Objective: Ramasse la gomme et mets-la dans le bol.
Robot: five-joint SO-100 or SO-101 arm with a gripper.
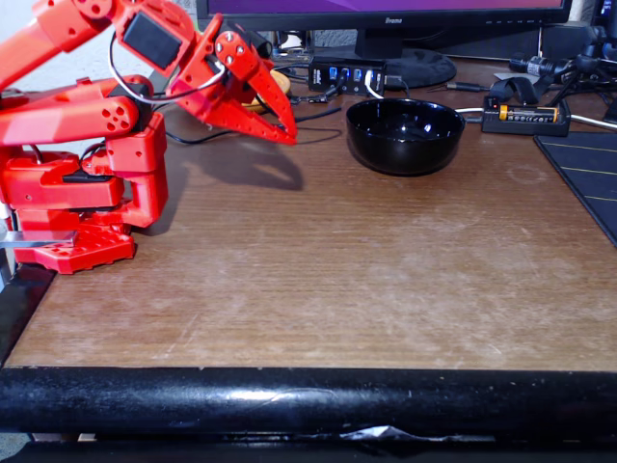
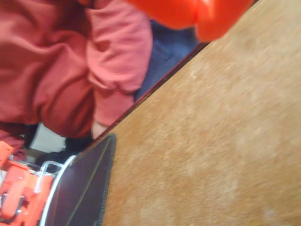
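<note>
Progress is hard to judge, since no eraser can be made out on the wooden table (image 1: 318,260), between the jaws or inside the bowl (image 1: 405,135). In the fixed view the red gripper (image 1: 287,130) hangs raised above the tabletop, its jaws drawn nearly together with nothing visible between them. The black bowl sits to the right of the fingertips, well apart. The wrist view shows a person's red sleeve (image 2: 117,61) beyond the table edge.
</note>
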